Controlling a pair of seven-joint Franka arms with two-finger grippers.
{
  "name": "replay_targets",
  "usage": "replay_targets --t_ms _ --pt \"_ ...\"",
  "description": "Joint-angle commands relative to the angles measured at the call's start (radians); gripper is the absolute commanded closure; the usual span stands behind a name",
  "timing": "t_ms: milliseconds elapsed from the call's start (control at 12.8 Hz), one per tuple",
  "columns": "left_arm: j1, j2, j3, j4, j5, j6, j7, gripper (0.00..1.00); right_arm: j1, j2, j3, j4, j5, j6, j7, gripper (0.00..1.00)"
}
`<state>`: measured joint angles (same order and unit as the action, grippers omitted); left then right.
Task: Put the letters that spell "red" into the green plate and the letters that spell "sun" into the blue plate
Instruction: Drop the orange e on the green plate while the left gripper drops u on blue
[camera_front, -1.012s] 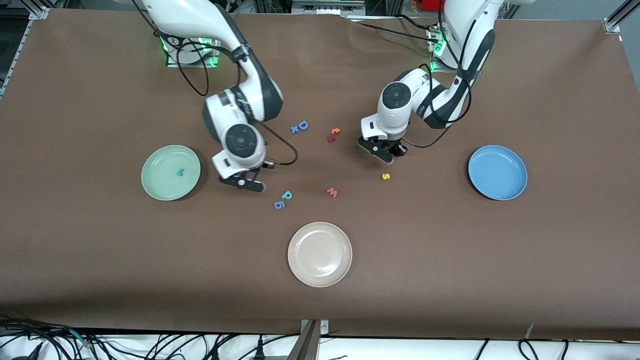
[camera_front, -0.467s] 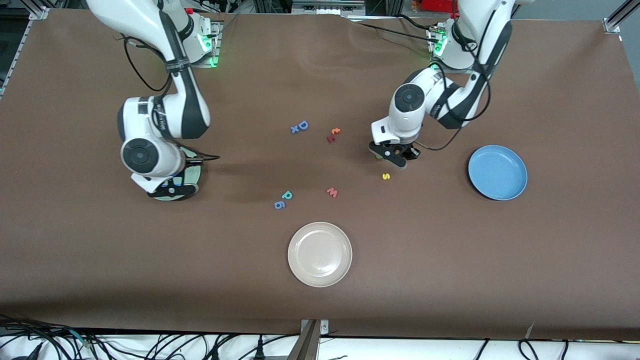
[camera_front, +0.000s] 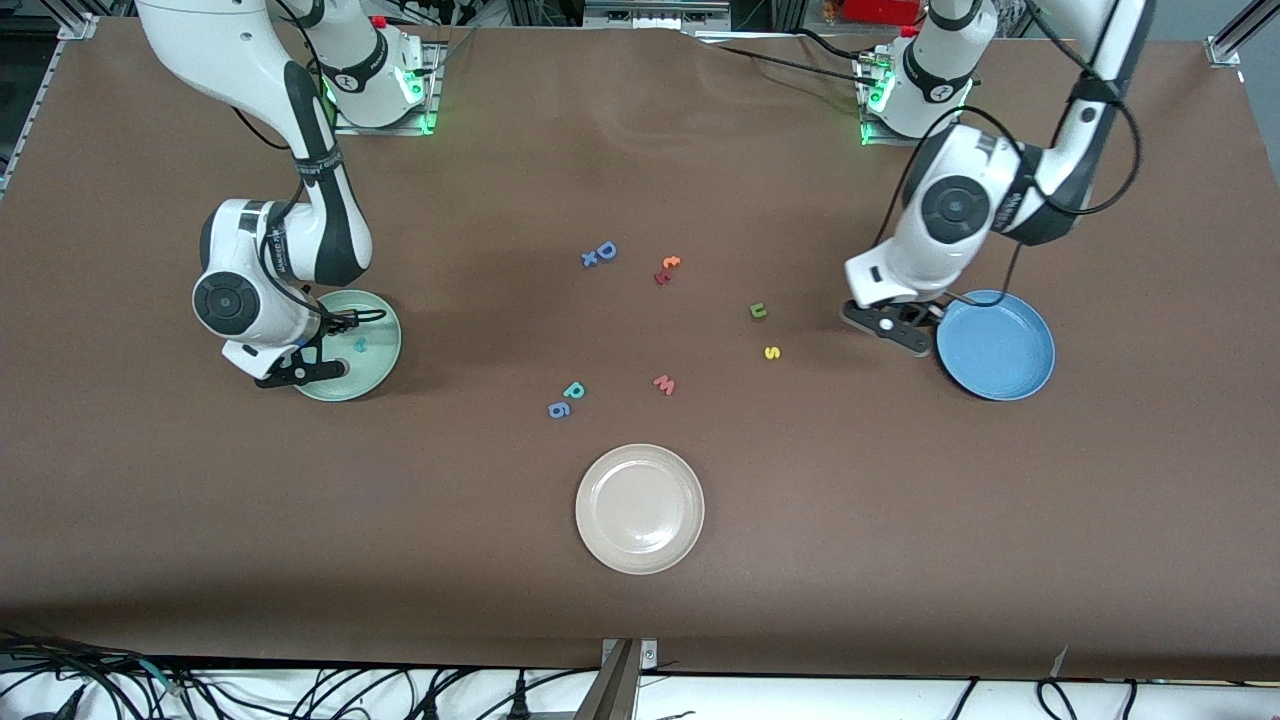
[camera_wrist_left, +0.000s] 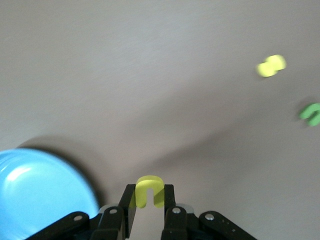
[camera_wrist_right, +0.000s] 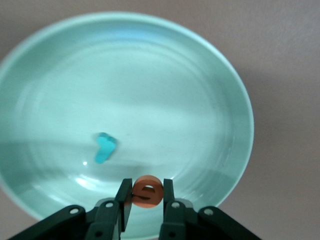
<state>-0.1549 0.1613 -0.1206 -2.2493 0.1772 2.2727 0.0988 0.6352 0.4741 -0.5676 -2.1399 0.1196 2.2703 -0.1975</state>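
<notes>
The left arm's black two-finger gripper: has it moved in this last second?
Yes. The left gripper went toward the round blue plate, now beside its rim.

Mint-green plate (camera_wrist_right: 220, 90) w/ teal r (camera_wrist_right: 105, 148), orange e (camera_wrist_right: 148, 191) held above it; blue plate (camera_front: 1010, 375), yellow u (camera_wrist_left: 148, 190)

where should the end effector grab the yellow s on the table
Probably from straight above, fingers closing across the narrow width of the yellow s. It lies flat and alone on the table, with the green n a clear gap away.

A cream plate (camera_front: 640, 509), blue D (camera_front: 606, 250), blue 6 (camera_front: 559, 409) and pink w (camera_front: 665, 384) lie on the table (camera_front: 200, 520).
</notes>
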Motion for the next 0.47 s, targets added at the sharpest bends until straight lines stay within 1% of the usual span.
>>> replay_targets --t_ms 0,156,233,389 --pt "0.121 -0.023 -0.008 -0.023 -0.028 -0.018 0.119 0.74 0.000 0.008 0.006 -0.017 0.052 0.032 -0.025 0.00" --pt "0.191 -0.017 -0.007 -0.035 -0.028 -0.019 0.125 0.73 0.003 -0.021 0.014 0.001 0.055 -0.010 -0.014 0.00" --pt "0.213 -0.002 -0.005 -0.036 -0.028 -0.018 0.122 0.71 0.011 -0.038 0.018 0.039 0.057 -0.078 -0.001 0.00" --pt "0.257 0.039 0.001 -0.036 -0.022 -0.006 0.125 0.70 0.020 -0.038 0.047 0.157 0.058 -0.222 0.090 0.01"
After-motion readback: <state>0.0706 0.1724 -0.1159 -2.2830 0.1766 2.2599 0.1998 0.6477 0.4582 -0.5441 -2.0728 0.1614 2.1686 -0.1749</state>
